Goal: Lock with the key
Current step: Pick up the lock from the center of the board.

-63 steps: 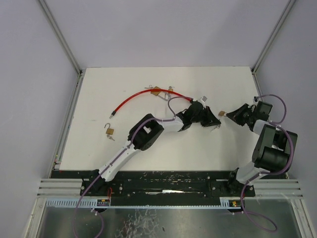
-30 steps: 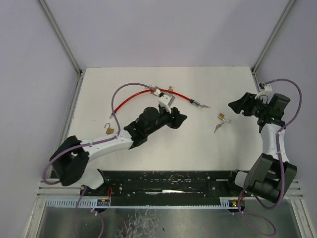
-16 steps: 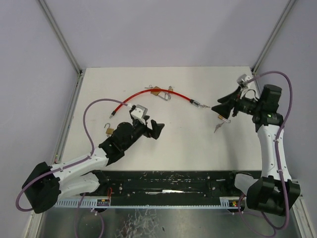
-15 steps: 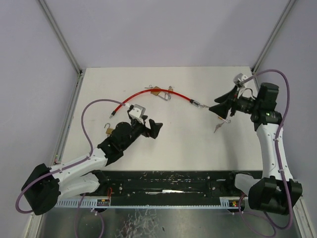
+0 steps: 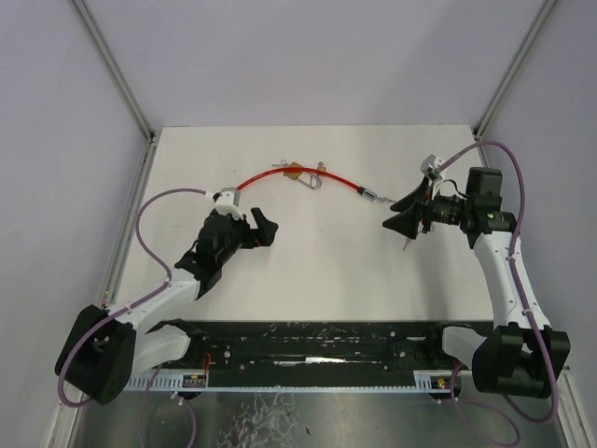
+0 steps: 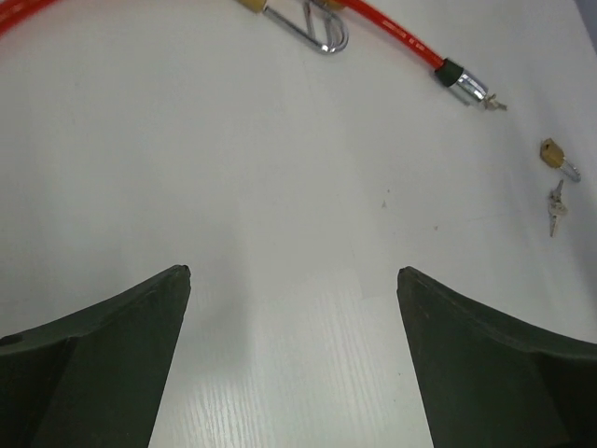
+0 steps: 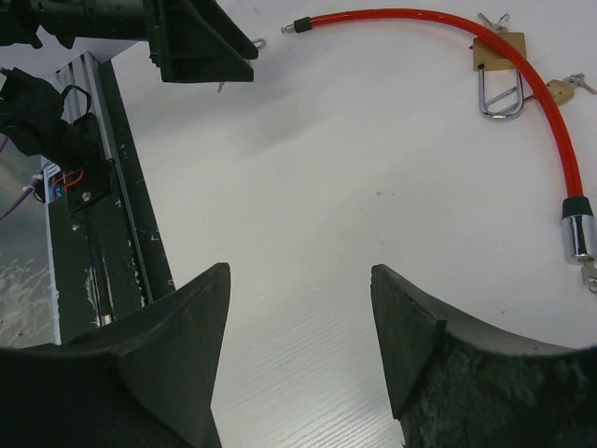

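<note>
Padlock lies loose on the table beside its keys, near the red cable's metal end, now that the left gripper has spread wide, empty, and drawn back, leaving the right gripper, jaws apart and holding nothing, hovering above it, locking seemingly unfinished

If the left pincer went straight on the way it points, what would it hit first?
Probably bare tabletop, since the left pincer looks angled down. Skimming level instead, it would reach the padlock on the red cable. Tilt unclear.
</note>
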`<state>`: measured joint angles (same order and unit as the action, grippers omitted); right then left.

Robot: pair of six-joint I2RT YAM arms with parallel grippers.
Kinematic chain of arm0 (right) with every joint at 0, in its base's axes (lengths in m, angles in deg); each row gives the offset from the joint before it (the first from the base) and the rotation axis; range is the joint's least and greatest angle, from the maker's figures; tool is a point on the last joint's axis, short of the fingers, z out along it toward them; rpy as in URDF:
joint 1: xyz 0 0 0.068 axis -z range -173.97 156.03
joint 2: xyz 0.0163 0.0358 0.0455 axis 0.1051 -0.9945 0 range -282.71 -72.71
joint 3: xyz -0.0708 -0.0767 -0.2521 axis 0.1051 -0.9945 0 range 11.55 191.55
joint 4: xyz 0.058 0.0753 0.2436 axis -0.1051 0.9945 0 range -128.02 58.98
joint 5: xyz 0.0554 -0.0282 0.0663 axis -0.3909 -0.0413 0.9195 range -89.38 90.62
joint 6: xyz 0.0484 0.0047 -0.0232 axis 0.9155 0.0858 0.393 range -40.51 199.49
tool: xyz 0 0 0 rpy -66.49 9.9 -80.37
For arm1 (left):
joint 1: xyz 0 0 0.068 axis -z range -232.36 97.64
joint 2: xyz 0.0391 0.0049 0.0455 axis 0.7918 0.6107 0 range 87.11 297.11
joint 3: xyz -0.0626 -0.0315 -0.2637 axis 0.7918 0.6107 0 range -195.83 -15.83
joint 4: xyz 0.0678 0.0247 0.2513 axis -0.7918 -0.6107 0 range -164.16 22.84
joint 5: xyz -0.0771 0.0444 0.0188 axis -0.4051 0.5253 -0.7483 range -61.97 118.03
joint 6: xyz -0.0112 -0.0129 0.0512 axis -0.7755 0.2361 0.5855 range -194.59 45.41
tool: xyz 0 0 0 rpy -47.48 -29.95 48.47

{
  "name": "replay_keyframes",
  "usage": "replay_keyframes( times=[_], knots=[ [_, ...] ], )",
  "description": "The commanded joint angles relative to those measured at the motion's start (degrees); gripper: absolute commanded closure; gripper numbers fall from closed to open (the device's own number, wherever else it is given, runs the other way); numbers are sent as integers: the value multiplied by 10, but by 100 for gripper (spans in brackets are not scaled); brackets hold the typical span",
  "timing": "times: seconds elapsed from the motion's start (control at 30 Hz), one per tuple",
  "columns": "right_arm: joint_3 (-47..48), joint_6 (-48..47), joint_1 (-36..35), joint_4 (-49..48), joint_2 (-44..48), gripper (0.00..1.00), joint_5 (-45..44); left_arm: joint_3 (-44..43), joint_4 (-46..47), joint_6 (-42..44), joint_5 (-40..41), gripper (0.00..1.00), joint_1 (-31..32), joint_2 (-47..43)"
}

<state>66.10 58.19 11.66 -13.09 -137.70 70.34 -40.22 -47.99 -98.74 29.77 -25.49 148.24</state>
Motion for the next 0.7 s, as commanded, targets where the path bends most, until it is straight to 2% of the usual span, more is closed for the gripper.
replay_keyframes(
  times=[0.0,0.27,0.43,0.53,0.67],
  knots=[
    [11,-26,-2,6,16,32,10,-48,-48,-47,-4,9,-7,47],
    [10,-32,-4,9,14,32,7,-124,-37,-39,-38,10,-15,131],
    [16,-52,-9,28,2,32,-8,-214,-39,-6,-78,10,-26,218],
    [14,-53,-10,28,1,32,-13,-317,-112,85,-65,10,-32,299],
    [11,-53,-10,24,1,32,-23,-504,-264,197,-19,15,-38,431]
  ],
)
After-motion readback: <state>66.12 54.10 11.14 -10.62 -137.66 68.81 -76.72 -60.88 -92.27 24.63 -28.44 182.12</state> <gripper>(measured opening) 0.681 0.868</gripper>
